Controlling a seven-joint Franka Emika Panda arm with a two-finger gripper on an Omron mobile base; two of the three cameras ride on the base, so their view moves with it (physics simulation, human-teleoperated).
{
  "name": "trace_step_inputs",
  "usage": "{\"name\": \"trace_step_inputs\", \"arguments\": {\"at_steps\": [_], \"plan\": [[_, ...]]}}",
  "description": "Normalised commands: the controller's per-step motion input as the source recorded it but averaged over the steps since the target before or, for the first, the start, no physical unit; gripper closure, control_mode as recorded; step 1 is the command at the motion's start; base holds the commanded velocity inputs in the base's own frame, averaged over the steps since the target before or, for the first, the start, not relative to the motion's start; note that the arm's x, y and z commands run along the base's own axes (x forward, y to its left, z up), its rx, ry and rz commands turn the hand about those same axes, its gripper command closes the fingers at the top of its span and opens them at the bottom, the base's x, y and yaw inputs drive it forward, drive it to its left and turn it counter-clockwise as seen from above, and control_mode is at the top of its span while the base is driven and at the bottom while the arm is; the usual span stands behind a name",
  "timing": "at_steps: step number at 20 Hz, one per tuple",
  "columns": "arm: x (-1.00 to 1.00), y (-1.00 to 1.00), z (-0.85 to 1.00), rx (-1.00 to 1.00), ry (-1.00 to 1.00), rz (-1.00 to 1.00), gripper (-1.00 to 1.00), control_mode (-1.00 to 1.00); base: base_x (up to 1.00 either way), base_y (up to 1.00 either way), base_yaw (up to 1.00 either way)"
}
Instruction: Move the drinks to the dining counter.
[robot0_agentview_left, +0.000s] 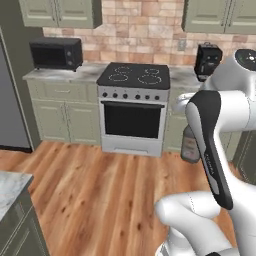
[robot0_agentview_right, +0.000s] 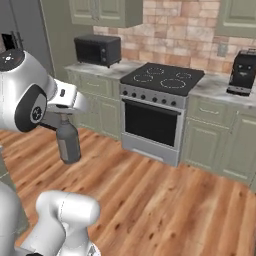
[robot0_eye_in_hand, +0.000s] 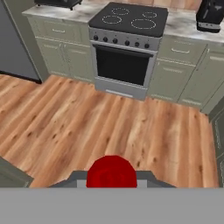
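The grey-brown bottle (robot0_agentview_right: 68, 144) is held clamped by the gripper (robot0_agentview_right: 64, 116) at its neck and hangs upright in mid-air above the wooden floor (robot0_agentview_right: 165, 200), touching nothing else. In the left base view the bottle (robot0_agentview_left: 190, 146) is partly hidden behind the white arm; its pale label is seen just left of the dark forearm panel. In the hand view the red cap (robot0_eye_in_hand: 111, 172) is seen from above, seated between the two dark fingertips, with the jaws closed against it on both sides.

The stove (robot0_agentview_left: 133, 107) with black cooktop is seen straight ahead on the far side of the floor, set between sage green cabinets (robot0_agentview_left: 60, 112). A black microwave (robot0_agentview_left: 55, 53) is placed on the marble worktop left of the stove. A black coffee machine (robot0_agentview_right: 242, 73) is placed on the worktop right of the stove. A brick backsplash (robot0_agentview_right: 180, 25) is seen behind them, with upper cabinets (robot0_agentview_left: 60, 12) above.

A corner of a marble-topped counter (robot0_agentview_left: 11, 190) with green fronts is seen at the near left edge of the left base view, well apart from the bottle. A grey fridge side (robot0_eye_in_hand: 15, 48) is seen at far left in the hand view.
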Motion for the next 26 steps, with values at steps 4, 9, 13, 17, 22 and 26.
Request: {"name": "trace_step_inputs", "arguments": {"at_steps": [4,9,13,17,22,26], "plan": [[0.0,0.0,0.0,0.0,0.0,0.0,1.0,1.0,-0.24,0.23,0.28],[0.0,0.0,0.0,0.0,0.0,0.0,1.0,1.0,-0.25,0.25,0.28],[0.0,0.0,0.0,0.0,0.0,0.0,1.0,1.0,-0.21,0.25,0.28],[0.0,0.0,0.0,0.0,0.0,0.0,1.0,1.0,-0.2,0.25,0.27],[0.0,0.0,0.0,0.0,0.0,0.0,1.0,1.0,-0.19,0.25,0.27],[0.0,0.0,0.0,0.0,0.0,0.0,1.0,1.0,-0.2,0.25,0.27]]}}
